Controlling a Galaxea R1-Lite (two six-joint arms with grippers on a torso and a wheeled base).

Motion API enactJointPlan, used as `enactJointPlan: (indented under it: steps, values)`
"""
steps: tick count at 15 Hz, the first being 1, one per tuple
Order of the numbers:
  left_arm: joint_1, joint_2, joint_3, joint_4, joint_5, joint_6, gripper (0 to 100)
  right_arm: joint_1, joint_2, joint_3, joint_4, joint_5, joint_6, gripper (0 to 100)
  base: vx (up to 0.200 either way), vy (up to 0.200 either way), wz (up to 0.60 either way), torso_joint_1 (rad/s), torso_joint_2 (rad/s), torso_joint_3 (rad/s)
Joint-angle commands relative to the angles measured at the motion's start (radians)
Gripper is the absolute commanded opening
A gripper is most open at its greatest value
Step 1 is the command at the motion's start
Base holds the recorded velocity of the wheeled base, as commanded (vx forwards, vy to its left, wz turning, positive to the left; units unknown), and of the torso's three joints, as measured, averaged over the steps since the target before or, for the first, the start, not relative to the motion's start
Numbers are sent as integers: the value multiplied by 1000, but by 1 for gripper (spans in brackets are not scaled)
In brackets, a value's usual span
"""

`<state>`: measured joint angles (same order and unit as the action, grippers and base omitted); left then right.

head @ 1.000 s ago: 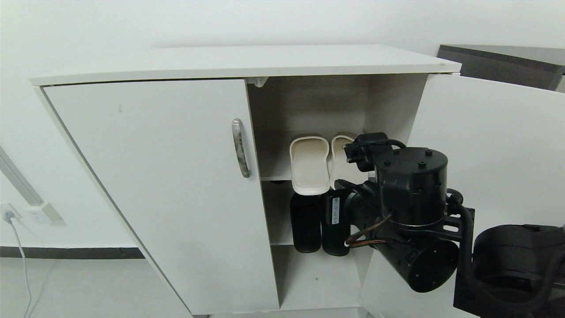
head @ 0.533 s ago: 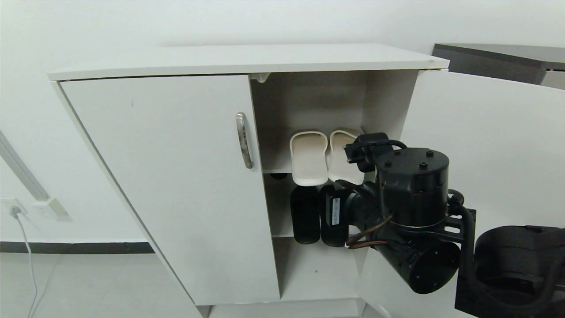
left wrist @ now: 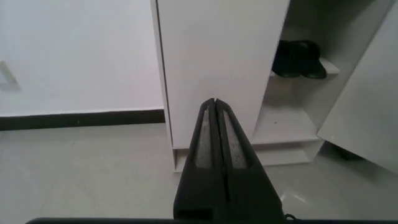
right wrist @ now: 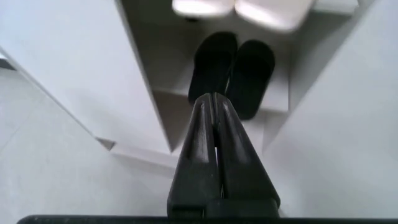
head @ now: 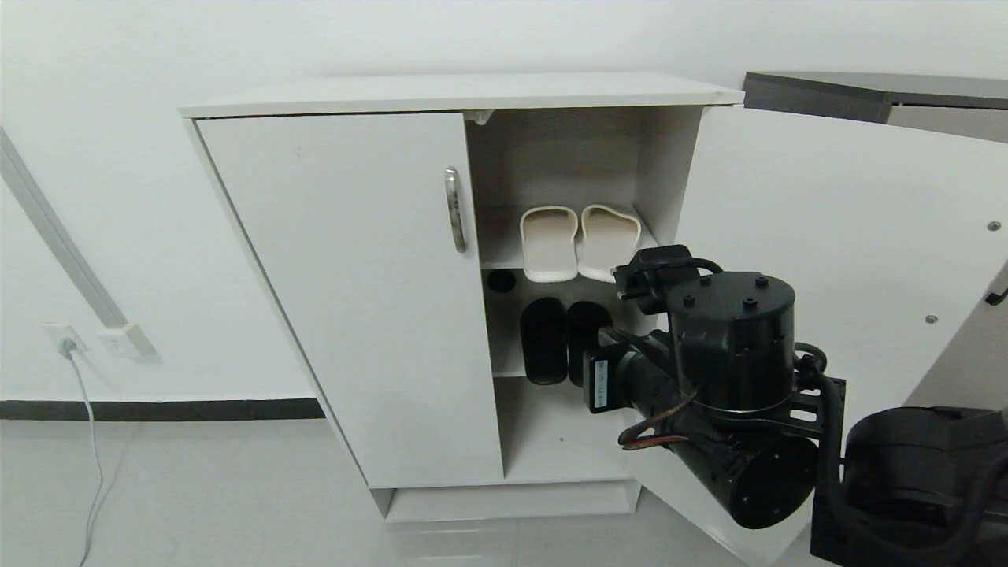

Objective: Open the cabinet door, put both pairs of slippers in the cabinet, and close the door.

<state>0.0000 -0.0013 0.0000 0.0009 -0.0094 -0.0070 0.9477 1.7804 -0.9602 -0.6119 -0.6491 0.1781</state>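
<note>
The right tool (right wrist: 215, 99) is pressed closed and empty before the open cabinet (head: 461, 90), facing the black slippers (right wrist: 231, 71) on the middle shelf (head: 508, 368). The white slippers (head: 579, 240) sit on the shelf above. The left tool (left wrist: 214, 104), also closed and empty, hangs over the floor (left wrist: 81, 168). The right door (head: 827, 236) stands wide open.

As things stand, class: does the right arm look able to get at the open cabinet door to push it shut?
Probably yes. The open door stands right beside the right arm, with nothing between them; the white slippers and black slippers sit inside on shelves.
</note>
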Motion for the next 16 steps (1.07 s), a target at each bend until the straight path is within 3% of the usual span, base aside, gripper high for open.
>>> enactJointPlan:
  steps: [1, 4, 16]
  values:
    - [0, 1, 0, 1, 0, -1, 0, 0, 5, 9, 0, 0, 1, 0, -200, 0, 0, -2, 7, 7]
    - [0, 1, 0, 1, 0, -1, 0, -1, 5, 34, 0, 9, -3, 0, -200, 0, 0, 2, 2, 5]
    - [0, 1, 0, 1, 0, -2, 0, -17, 7, 58, -3, 28, -20, 0, 0, 0, 0, 0, 0, 0]
